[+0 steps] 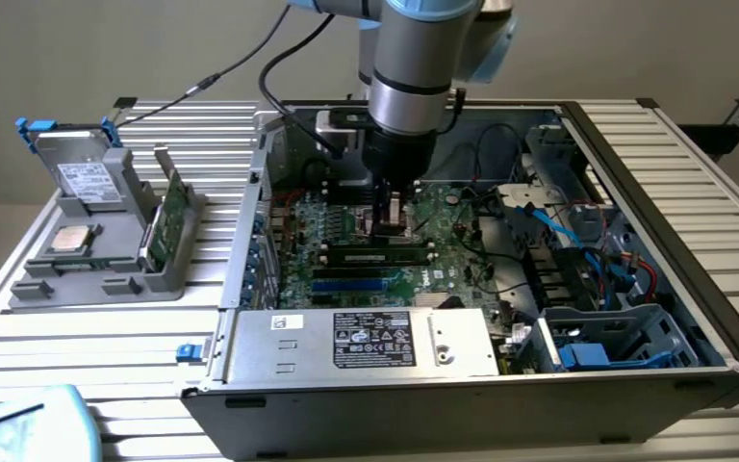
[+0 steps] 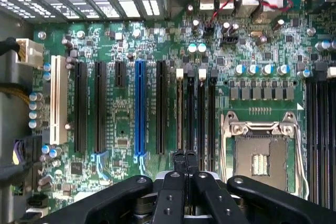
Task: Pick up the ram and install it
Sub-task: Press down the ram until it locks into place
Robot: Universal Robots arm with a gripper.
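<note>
Gripper (image 2: 185, 163) closed, empty, pressing down over memory slots (image 2: 195, 114) beside processor socket (image 2: 261, 156). Ram (image 1: 372, 257) seated in slot. Judged light, stiff, fragile; best held by long edges, never chips.

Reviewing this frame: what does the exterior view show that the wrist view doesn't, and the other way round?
Exterior view adds: the arm reaching down into the open computer case, the power supply, a grey tray of parts beside the case, and a long dark stick, possibly the ram, lying along the board by the gripper.
Wrist view adds: the empty CPU socket and the row of black memory slots up close.
Both: the green motherboard, its blue slot, and the gripper, shut, low over the board.
</note>
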